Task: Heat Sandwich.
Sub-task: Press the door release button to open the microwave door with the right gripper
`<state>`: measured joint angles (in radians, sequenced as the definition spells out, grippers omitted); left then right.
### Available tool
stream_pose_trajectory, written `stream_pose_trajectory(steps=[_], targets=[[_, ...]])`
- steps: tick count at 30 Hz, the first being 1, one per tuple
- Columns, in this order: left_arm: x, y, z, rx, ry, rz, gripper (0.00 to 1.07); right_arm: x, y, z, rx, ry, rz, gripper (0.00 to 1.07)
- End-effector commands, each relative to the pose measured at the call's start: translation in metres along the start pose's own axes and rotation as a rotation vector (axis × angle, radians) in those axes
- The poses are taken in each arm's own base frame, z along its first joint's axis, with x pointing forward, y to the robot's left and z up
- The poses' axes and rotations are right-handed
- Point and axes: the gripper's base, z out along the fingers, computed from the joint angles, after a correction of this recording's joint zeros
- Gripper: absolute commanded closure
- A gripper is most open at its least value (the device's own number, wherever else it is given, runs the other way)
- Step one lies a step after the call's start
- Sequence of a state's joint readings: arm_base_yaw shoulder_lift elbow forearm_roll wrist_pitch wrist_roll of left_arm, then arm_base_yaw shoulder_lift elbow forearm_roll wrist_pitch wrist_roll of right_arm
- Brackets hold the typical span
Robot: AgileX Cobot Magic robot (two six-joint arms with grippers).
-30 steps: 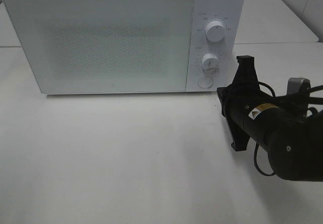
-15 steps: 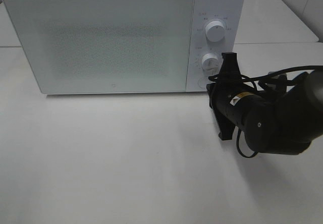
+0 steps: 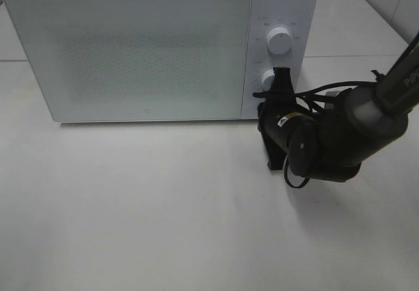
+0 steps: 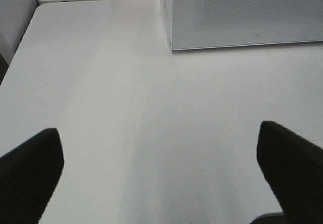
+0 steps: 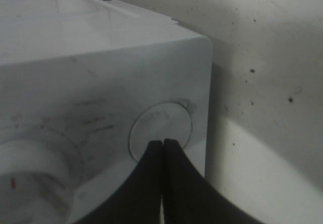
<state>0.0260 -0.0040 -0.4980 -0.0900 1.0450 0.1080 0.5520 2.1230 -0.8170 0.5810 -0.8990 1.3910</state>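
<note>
microwave: one white boxy microwave [image 3: 131,48], door shut
knobs: two round white knobs [image 3: 280,40], one round white button [image 5: 161,120]
right jaws: closed, at the button
left jaws: open, empty
sandwich: cannot tell where

We see a white microwave [image 3: 278,2] with a finely speckled grey door [image 3: 144,55], white knobs [image 3: 279,41], a black right claw [image 5: 162,151], and a white surface [image 3: 131,206].

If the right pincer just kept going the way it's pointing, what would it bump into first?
Most likely the round button at the bottom of the control panel of the microwave. The shut right pincer aims at it from close by; whether they touch is unclear.
</note>
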Motion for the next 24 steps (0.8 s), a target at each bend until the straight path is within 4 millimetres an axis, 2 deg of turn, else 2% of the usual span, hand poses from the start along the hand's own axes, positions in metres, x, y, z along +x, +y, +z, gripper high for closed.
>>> stream_pose_trajectory(steps=[1, 7, 15, 24], targets=[[0.001, -0.001, -0.003, -0.001, -0.041, -0.004, 0.07, -0.003, 0.003, 0.007, -0.008, -0.016, 0.013, 1.07], [0.001, -0.001, -0.003, -0.001, -0.041, -0.004, 0.07, -0.004, 0.008, 0.013, -0.054, -0.058, 0.009, 1.07], [0.001, -0.001, -0.003, -0.001, -0.041, -0.004, 0.07, -0.008, 0.026, 0.01, -0.246, -0.104, -0.007, 1.07], [0.001, -0.001, -0.003, -0.001, -0.041, -0.004, 0.07, -0.007, 0.029, 0.011, -0.264, -0.107, 0.001, 1.07]])
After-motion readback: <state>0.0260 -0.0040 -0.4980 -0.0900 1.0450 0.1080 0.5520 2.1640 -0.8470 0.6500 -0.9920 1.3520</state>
